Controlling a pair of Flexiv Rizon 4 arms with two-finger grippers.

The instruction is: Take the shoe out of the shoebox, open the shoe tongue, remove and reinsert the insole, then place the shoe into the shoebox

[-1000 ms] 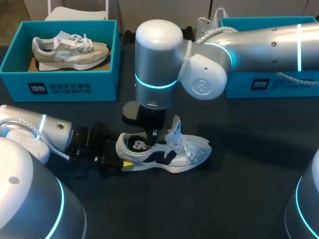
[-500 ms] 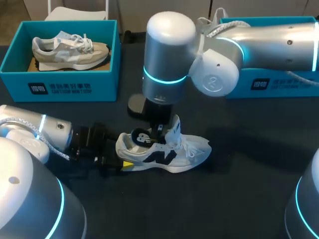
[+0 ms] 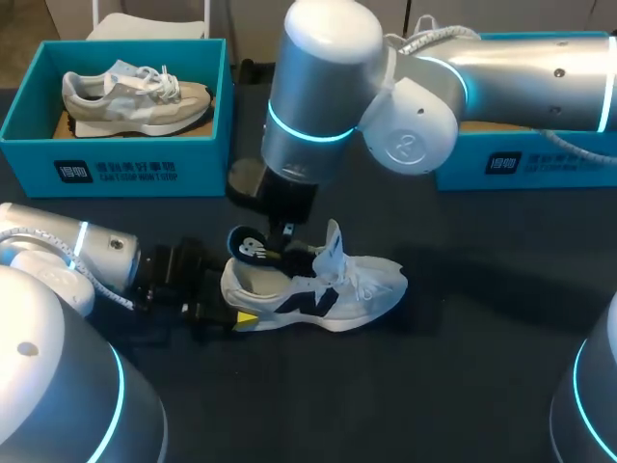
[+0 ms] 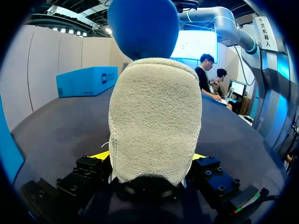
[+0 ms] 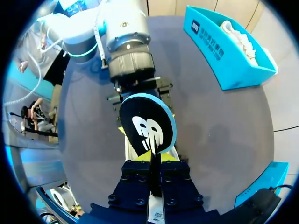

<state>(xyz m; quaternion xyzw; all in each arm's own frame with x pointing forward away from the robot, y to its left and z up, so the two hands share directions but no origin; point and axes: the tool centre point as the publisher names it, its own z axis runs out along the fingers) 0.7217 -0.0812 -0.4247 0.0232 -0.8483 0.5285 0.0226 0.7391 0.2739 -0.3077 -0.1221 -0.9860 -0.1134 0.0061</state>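
Insole [image 3: 249,248] raised higher from shoe [image 3: 323,292], right tool [image 5: 156,157] pinching it

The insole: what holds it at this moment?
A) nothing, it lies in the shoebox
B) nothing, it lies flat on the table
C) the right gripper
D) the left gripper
C: the right gripper pinches the insole by its edge, with that end raised above the shoe, while the left gripper clamps the shoe's heel.

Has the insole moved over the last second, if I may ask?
Yes: the insole has lifted out of the shoe, toward the left shoebox.
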